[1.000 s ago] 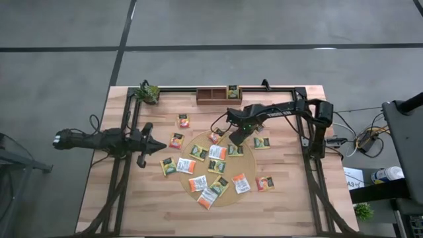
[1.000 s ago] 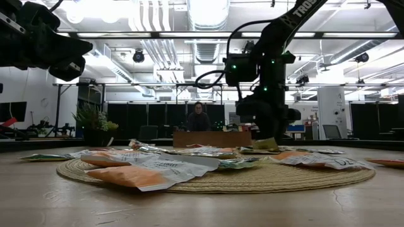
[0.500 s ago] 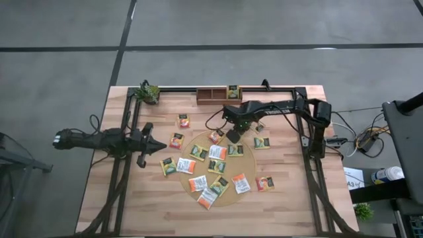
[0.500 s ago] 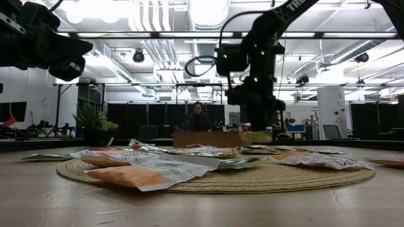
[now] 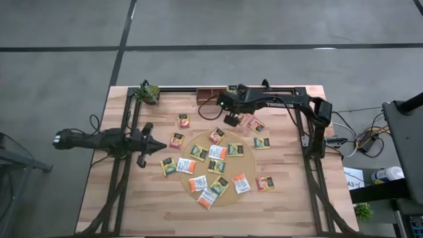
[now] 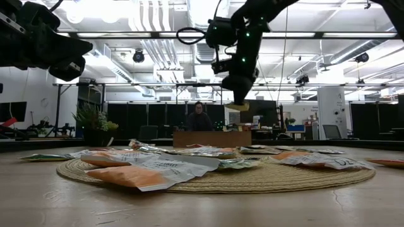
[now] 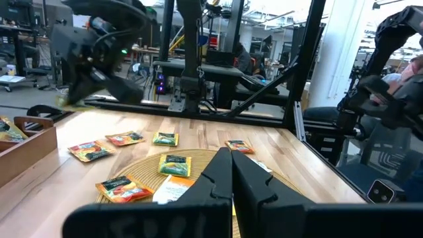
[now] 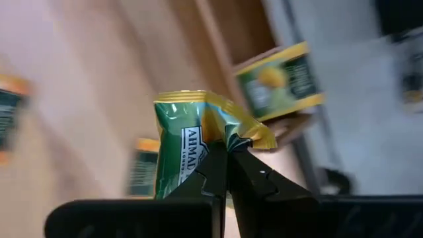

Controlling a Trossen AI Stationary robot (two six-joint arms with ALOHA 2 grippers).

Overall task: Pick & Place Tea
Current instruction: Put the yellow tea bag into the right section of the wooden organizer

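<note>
My right gripper (image 5: 230,121) hangs high over the table's far part, just near of the brown wooden tray (image 5: 210,94), and is shut on a dark green and yellow tea sachet (image 8: 192,135). The low view shows that sachet (image 6: 238,106) well above the table. Several other tea sachets lie flat on the round tan mat (image 5: 198,140) and on the wood around it. One green sachet (image 8: 281,82) lies in the tray. My left gripper (image 5: 160,146) waits shut at the table's left, pointing level. My right gripper pinches the green sachet between its two fingers at one crumpled edge (image 8: 221,140). The fingers slant down from above. The sachet sticks out past the fingertips, buckled, and is lifted clear of mat and table.
A small potted plant (image 5: 147,92) stands at the far left corner. A black frame (image 5: 198,88) runs along the table's far edge and sides. A person (image 6: 199,117) sits beyond the far edge. Bare wood lies along the near edge.
My right gripper has risen from the mat's far edge and gone toward the far edge and the wooden tray, rolling its wrist. The green sachet has come up with it, from just above the mat to high and clear.
</note>
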